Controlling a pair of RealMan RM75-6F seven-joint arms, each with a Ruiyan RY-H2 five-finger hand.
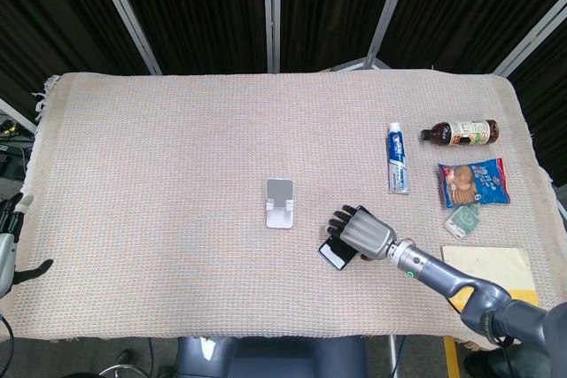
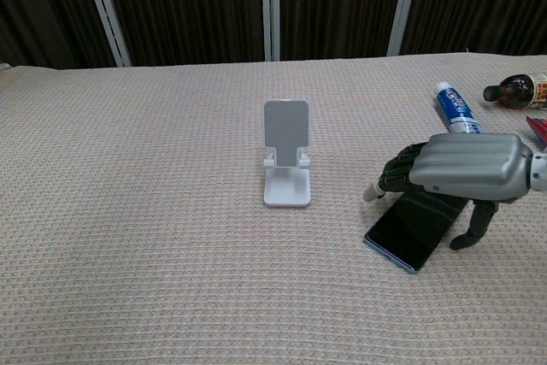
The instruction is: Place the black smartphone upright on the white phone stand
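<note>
The black smartphone (image 2: 410, 230) lies flat on the beige cloth, right of the white phone stand (image 2: 286, 162); in the head view only the phone's near end (image 1: 335, 253) shows. My right hand (image 2: 461, 173) hovers palm down over the phone's far half, fingers curved on its left side and thumb on its right, and I cannot tell if they touch it. The hand (image 1: 361, 231) covers most of the phone from above. The stand (image 1: 280, 203) is upright and bare. My left hand (image 1: 11, 236) sits at the table's left edge, fingers apart, holding nothing.
A toothpaste tube (image 1: 398, 158), a dark bottle (image 1: 462, 133) and a blue snack packet (image 1: 475, 181) lie at the right. A small green packet (image 1: 462, 218) and a yellow-edged pad (image 1: 493, 269) sit near the right front. The tube (image 2: 460, 112) lies just behind my right hand.
</note>
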